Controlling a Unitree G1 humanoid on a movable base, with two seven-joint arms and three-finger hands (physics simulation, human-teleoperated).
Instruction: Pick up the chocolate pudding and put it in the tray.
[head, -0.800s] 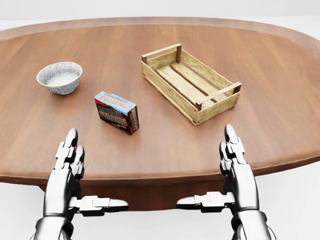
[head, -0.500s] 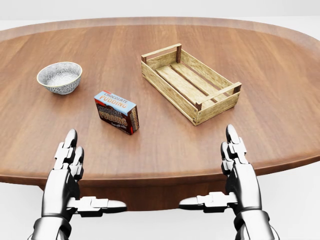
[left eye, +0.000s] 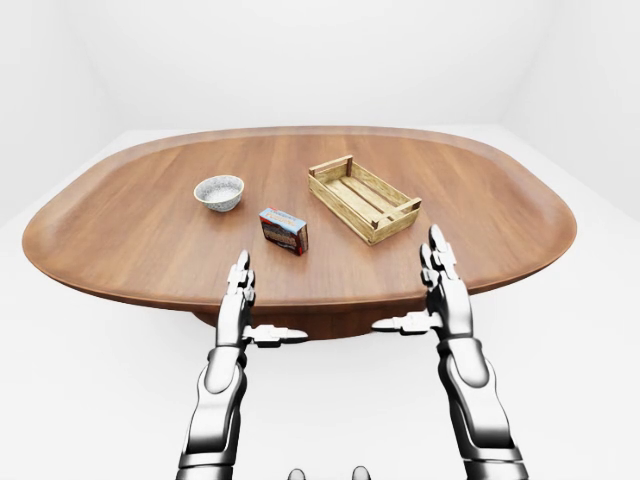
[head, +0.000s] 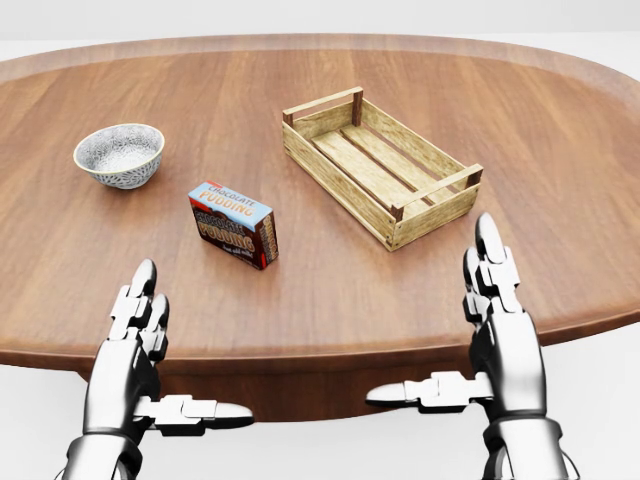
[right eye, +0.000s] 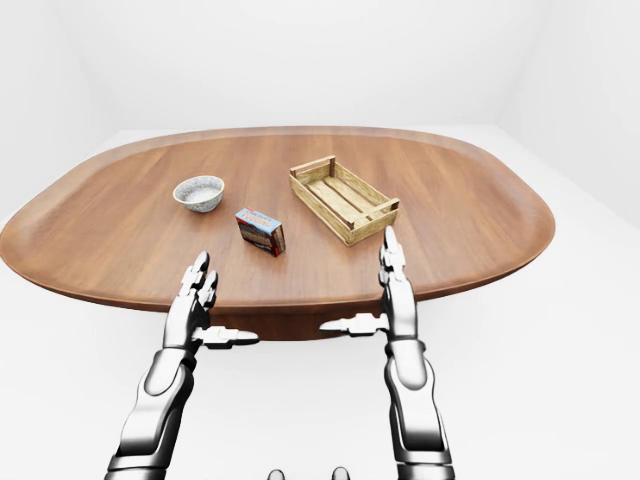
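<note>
The chocolate pudding box (head: 235, 224) stands on the wooden table (head: 330, 300), left of centre in the head view. Right of it and a little higher lies the slatted wooden tray (head: 378, 163), with nothing inside. My left hand (head: 172, 355) hovers open at the table's near edge, below and left of the box. My right hand (head: 462, 328) is open too, fingers pointing up, just below the tray's near right corner. Neither hand touches anything.
A grey patterned bowl (head: 119, 154) sits at the table's left, above and left of the pudding box. The oval table (left eye: 300, 200) is ringed by white floor and white walls.
My right hand has risen and shifted right, closer to the tray's near corner. The left hand, the box, the tray and the bowl have stayed where they were.
</note>
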